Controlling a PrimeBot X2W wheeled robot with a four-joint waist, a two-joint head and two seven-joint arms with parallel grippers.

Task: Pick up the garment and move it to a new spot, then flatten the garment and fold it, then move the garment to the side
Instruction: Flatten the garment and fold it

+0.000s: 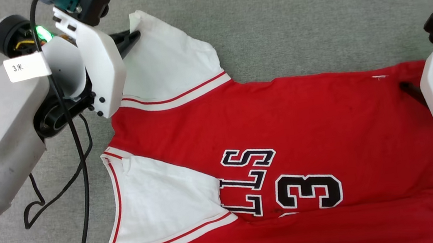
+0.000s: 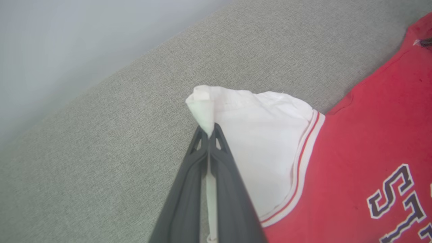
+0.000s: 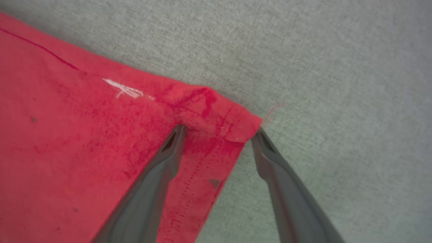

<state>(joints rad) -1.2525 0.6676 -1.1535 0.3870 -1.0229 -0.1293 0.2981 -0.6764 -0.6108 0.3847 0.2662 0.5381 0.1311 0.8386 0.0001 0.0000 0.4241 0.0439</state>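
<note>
Head view, garment [image 1: 284,129]: spread across the grey surface [image 1: 312,21], white sleeves toward the left, red hem toward the right.
Left wrist view, left claw [image 2: 210,131]: fingers together, clamped on the tip of a white sleeve, which bunches above them.
Right wrist view, right claw [image 3: 219,132]: fingers apart, straddling the red hem corner; one finger lies on the fabric, the other just beside the corner.
</note>
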